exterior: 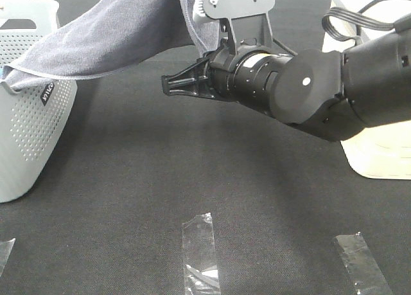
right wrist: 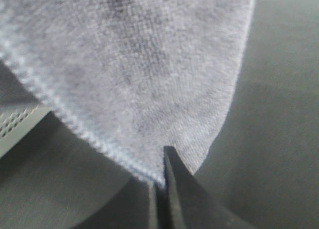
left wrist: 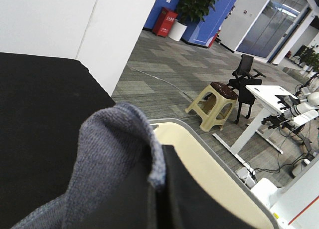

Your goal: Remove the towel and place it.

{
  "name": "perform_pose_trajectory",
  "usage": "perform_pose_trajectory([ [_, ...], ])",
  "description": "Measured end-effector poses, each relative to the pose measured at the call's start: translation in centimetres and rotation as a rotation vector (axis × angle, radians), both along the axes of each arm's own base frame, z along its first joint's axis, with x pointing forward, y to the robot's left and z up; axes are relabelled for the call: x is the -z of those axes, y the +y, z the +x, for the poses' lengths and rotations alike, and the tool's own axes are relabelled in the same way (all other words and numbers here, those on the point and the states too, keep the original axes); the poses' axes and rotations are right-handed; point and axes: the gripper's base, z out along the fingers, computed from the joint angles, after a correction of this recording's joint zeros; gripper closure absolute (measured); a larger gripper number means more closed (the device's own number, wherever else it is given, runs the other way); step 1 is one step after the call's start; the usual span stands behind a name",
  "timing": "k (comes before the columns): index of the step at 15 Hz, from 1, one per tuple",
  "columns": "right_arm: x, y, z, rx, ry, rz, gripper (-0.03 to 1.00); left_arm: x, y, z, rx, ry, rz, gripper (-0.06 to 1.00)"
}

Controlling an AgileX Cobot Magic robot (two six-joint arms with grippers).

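Towel (exterior: 109, 31) slopes with its long axis running from a raised end, up and away from the grey basket (exterior: 32, 134), down to a low end draped over the basket's rim. Left gripper (left wrist: 158, 189): cloth is bunched over its finger, so you can read it as clamped on the towel's high end. Right gripper (exterior: 170, 83): fingers together with the towel's hemmed edge between them, pointing toward the basket. Judgement: the left arm carries the load. Draw along the long axis, away from the basket, until the low end comes free.
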Motion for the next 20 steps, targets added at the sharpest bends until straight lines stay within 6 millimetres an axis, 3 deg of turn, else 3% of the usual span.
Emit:
perform_pose_trajectory([
  [2,0.1,0.2,-0.6,-0.057,0.060,-0.029,0.97,0.0,0.0,0.0,0.001,-0.015,0.025,0.94],
  [6,-2.8,-0.1,-3.3,-0.238,0.185,-0.040,0.97,1.0,-0.1,-0.3,0.058,-0.034,0.193,0.94],
  [9,-3.8,-0.3,-4.4,-0.302,0.234,-0.033,0.97,1.6,-0.2,-0.6,0.089,0.018,0.242,0.94],
  [12,-4.7,-3.3,-4.2,-0.327,0.412,-0.009,0.97,2.5,-0.2,-1.0,0.123,0.118,0.283,0.94],
  [13,-5.3,-5.8,-3.4,-0.295,0.482,0.009,0.97,2.7,-0.2,-1.1,0.132,0.131,0.295,0.94],
  [15,-6.4,-8.1,-2.7,-0.312,0.581,0.006,0.97,3.0,-0.1,-1.1,0.137,0.129,0.346,0.94],
  [18,-8.0,-9.7,-1.6,-0.288,0.618,-0.004,0.97,4.1,-0.2,-0.7,0.145,0.144,0.410,0.94],
  [19,-9.0,-10.5,-0.8,-0.248,0.614,-0.015,0.97,5.0,-0.4,-0.4,0.157,0.171,0.439,0.94],
  [20,-11.3,-12.4,0.6,-0.146,0.590,-0.081,0.97,7.3,-0.9,0.2,0.184,0.233,0.506,0.94],
])
